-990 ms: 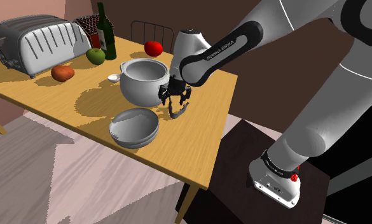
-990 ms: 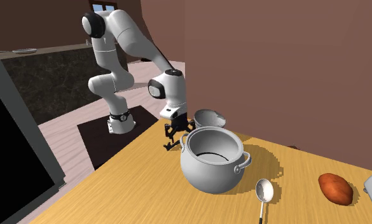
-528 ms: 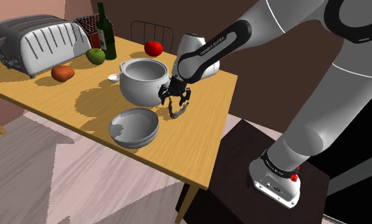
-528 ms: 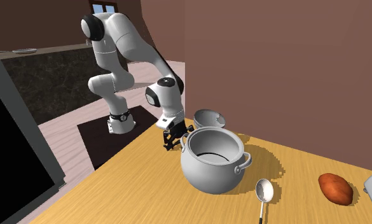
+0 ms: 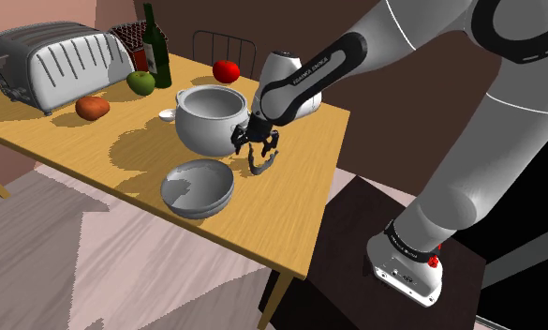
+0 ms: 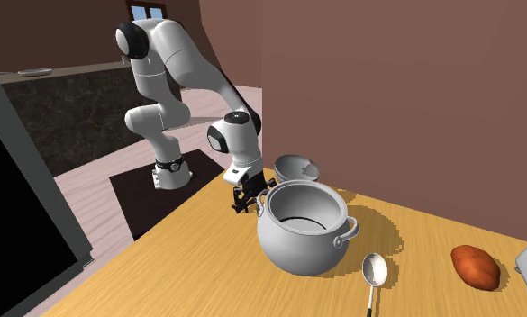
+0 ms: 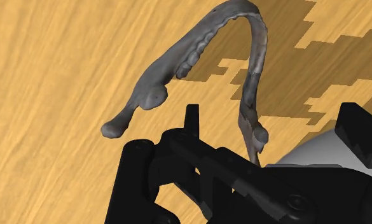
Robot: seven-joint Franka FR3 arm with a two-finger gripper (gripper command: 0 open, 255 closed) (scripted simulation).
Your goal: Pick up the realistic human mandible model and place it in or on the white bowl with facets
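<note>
The mandible model is a dark grey U-shaped jawbone with teeth, lying on the wooden table. My gripper hangs just above it, open. One branch of the jaw passes between the black fingers without touching them. In the shoulder view the gripper stands over the mandible, right beside the grey pot. The faceted grey-white bowl sits a little nearer the table's front edge, toward the shoulder view's left. In the second exterior view the gripper is to the left of the pot and the bowl.
A toaster, wine bottle, green apple, red fruit, sweet potato and spoon lie farther back on the table. The table's edge runs close to the mandible on the stand's side.
The gripper has come down and shifted a little toward the pot, settling over the mandible. Its fingers have spread slightly wider. The mandible has not moved.
</note>
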